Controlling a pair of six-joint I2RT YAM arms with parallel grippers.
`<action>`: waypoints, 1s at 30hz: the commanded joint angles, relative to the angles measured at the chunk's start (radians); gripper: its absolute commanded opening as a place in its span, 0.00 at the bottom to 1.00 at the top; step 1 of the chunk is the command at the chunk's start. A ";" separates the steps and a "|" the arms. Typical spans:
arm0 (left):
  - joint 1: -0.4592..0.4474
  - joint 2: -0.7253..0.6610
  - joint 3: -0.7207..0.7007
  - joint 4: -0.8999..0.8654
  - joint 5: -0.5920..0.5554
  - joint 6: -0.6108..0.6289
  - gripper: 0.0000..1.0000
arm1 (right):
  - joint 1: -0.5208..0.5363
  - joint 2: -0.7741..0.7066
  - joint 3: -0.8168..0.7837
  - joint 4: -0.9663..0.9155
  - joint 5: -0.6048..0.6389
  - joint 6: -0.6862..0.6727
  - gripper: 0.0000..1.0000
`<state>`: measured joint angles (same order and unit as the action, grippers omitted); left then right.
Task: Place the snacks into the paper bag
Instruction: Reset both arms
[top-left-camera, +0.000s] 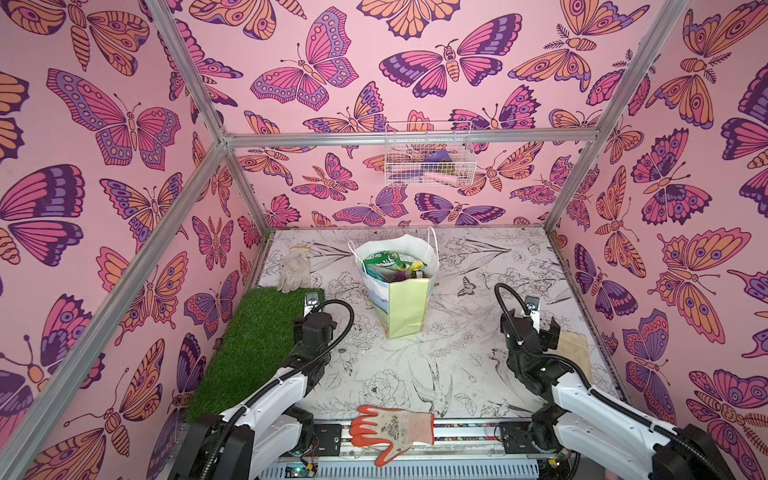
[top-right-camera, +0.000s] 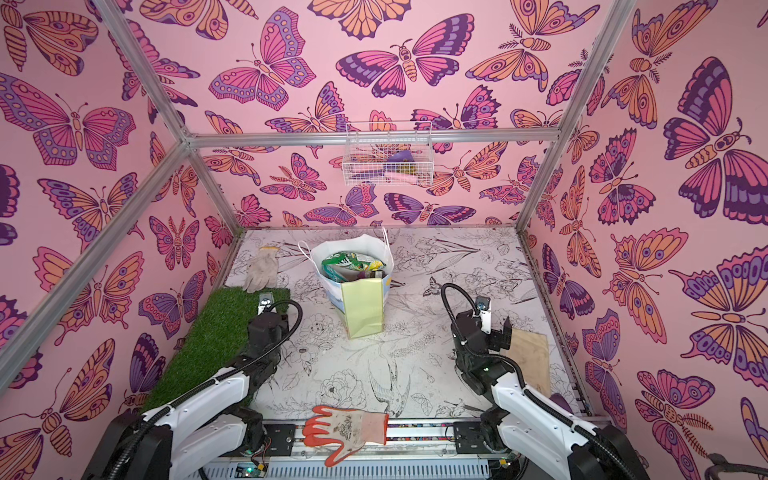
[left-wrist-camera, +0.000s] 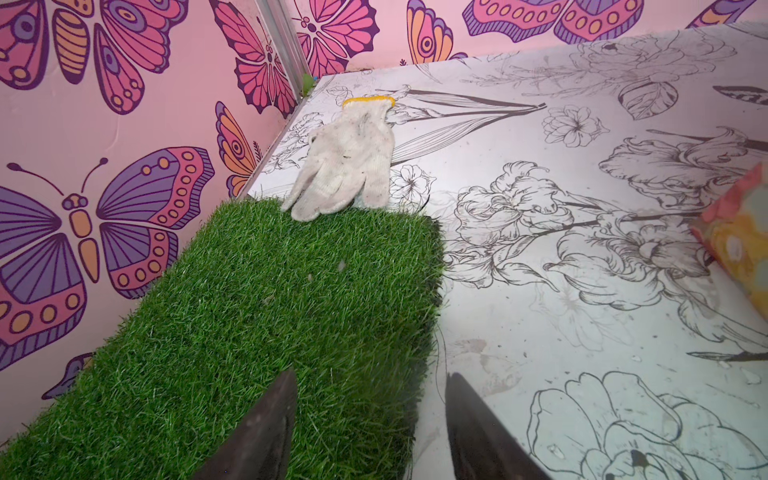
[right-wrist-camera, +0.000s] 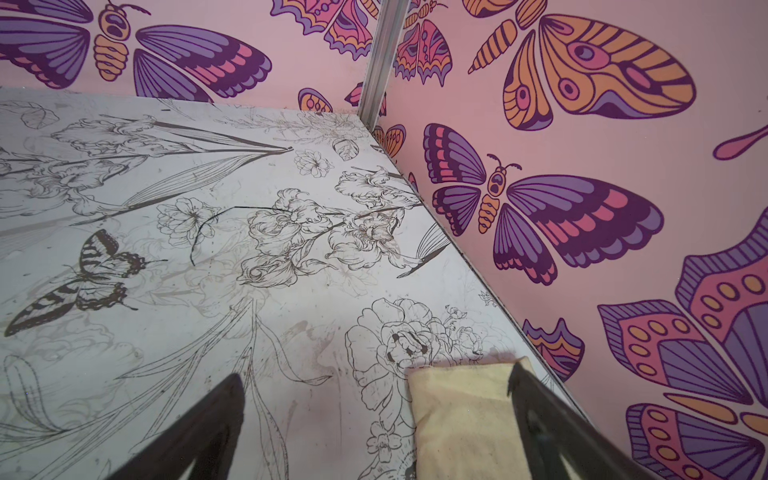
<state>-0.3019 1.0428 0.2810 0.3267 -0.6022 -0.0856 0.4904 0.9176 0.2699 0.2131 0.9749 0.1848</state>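
The paper bag (top-left-camera: 406, 309) (top-right-camera: 362, 309) stands upright at the middle of the table, pale yellow-green front facing me and white cord handles up. The snacks (top-left-camera: 390, 262) (top-right-camera: 348, 265) lie inside it: a green-and-yellow packet on top, teal and dark packets beneath, partly hidden by the rim. My left gripper (left-wrist-camera: 372, 376) hovers open over the grass mat's edge, left of the bag, with nothing between its fingers. My right gripper (right-wrist-camera: 376, 374) stands wide open to the right of the bag, one finger (top-left-camera: 555, 330) above a pale yellow cloth, holding nothing.
A green grass mat (top-left-camera: 253, 345) lies along the left wall, with a pale cloth glove (top-left-camera: 295, 270) at its far end. An orange-and-white glove (top-left-camera: 392, 432) rests on the front rail. The yellow cloth (right-wrist-camera: 461, 411) lies by the right wall. A white wire basket (top-left-camera: 428, 160) hangs on the back wall.
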 joint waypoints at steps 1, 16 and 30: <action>0.010 0.015 -0.001 0.051 0.002 0.011 0.60 | -0.013 0.036 -0.003 0.096 0.011 -0.014 0.99; 0.032 0.091 -0.003 0.190 0.018 0.040 0.60 | -0.077 0.154 0.016 0.233 -0.025 -0.013 0.99; 0.064 0.124 -0.038 0.346 0.019 0.073 0.60 | -0.131 0.194 0.013 0.320 -0.075 -0.036 0.99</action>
<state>-0.2474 1.1553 0.2581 0.6121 -0.5900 -0.0261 0.3695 1.1023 0.2703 0.4808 0.9001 0.1562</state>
